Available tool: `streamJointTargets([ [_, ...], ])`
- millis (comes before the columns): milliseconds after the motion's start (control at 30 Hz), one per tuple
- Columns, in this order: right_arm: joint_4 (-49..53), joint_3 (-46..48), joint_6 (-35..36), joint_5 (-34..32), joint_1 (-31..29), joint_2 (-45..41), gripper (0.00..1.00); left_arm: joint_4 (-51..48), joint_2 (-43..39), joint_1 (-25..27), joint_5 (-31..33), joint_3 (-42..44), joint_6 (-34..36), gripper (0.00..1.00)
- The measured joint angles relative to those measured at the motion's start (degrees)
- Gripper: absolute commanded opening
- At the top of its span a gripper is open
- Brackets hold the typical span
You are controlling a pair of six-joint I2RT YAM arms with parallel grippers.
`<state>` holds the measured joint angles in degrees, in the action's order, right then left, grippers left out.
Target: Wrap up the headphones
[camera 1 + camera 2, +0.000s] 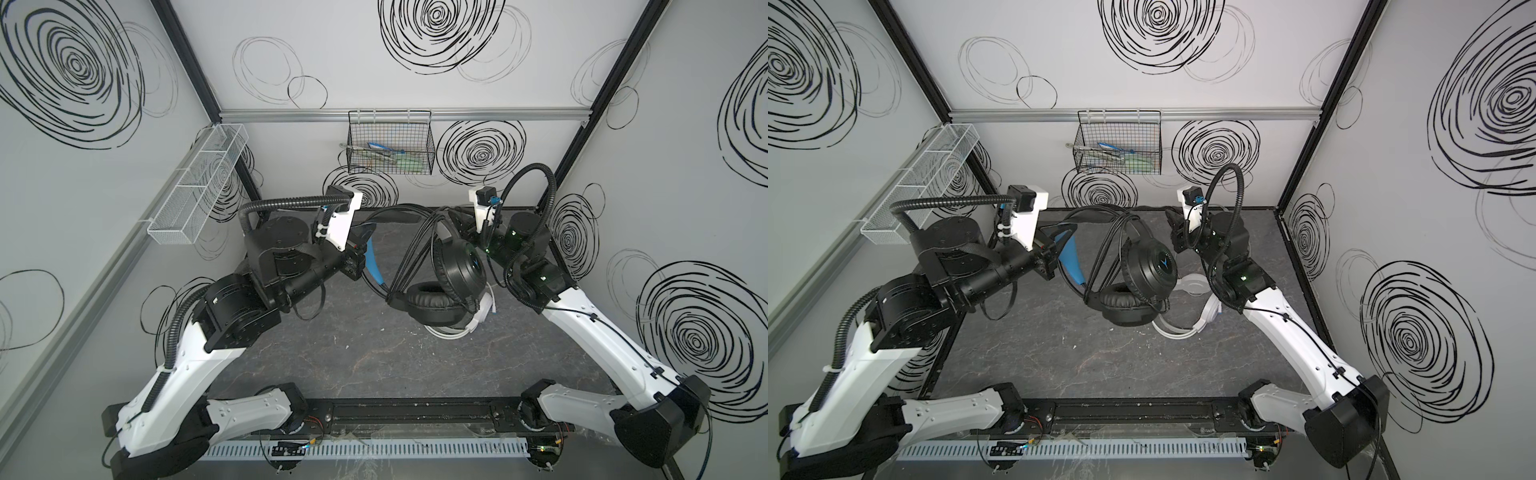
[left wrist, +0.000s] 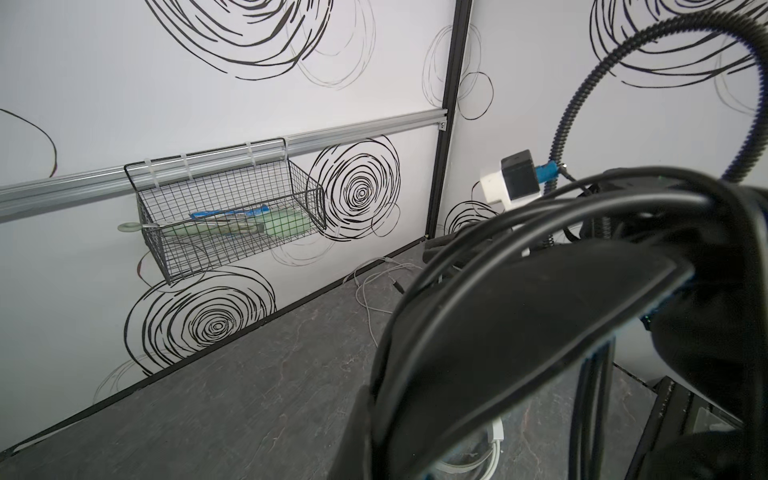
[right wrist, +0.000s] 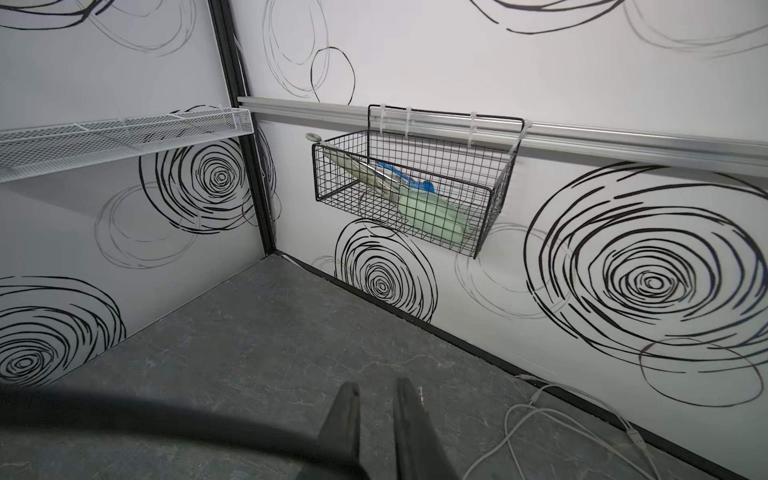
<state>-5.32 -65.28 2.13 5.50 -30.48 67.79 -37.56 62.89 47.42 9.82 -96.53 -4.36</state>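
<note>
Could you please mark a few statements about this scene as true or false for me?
1. The left claw grips the black headset by its headband. True.
2. A black cable loops several times around that headset. True.
3. The white headset sits in the wire basket. False: it lies on the table.
4. The right claw clamps the white cable. False: its jaws stand apart, nothing between them.

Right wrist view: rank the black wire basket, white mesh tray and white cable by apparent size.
1. black wire basket
2. white mesh tray, though cropped by the frame edge, so its rank against the basket is unsure
3. white cable
</note>
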Motion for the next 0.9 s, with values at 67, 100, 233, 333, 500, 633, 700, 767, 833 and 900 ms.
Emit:
streamJointTargets([
  [67,-0.5,0.31,-0.68,1.01,-0.35,0.22,0.2,0.72,0.57,-0.2,-0.46,0.0,-0.76,0.0],
  [100,-0.79,0.46,-1.03,1.66,-0.55,0.42,0.21,1.18,0.81,-0.33,-0.7,0.0,-1.29,0.0],
  [233,-1.9,0.81,-2.32,4.39,-1.31,1.11,0.21,3.5,1.31,-0.81,-1.01,0.0,-3.58,0.0],
  [333,-3.08,1.25,-3.23,6.6,-1.64,1.49,0.23,5.22,1.51,-1.01,-1.05,0.0,-5.46,0.0],
  [500,-5.18,2.73,-5.22,10.58,-1.84,1.62,0.28,7.26,1.57,-1.25,-1.16,0.02,-8.09,0.0],
  [633,-6.25,3.69,-6.58,13.44,-1.84,1.88,0.33,7.98,2.62,-1.88,-1.62,-0.81,-9.66,0.0],
  [700,-6.49,3.82,-7.06,14.51,-1.84,2.08,0.35,8.15,3.15,-2.12,-1.75,-1.2,-10.21,0.0],
  [767,-6.88,3.91,-7.37,15.54,-1.84,2.25,0.37,8.24,3.5,-2.27,-1.88,-1.4,-10.73,0.0],
  [833,-7.32,4.09,-7.67,16.41,-1.86,2.27,0.38,8.24,3.58,-2.56,-2.12,-1.4,-11.28,0.0],
  [900,-7.54,4.28,-7.89,17.18,-1.88,2.27,0.4,8.33,3.58,-3.04,-2.32,-1.4,-11.85,0.0],
])
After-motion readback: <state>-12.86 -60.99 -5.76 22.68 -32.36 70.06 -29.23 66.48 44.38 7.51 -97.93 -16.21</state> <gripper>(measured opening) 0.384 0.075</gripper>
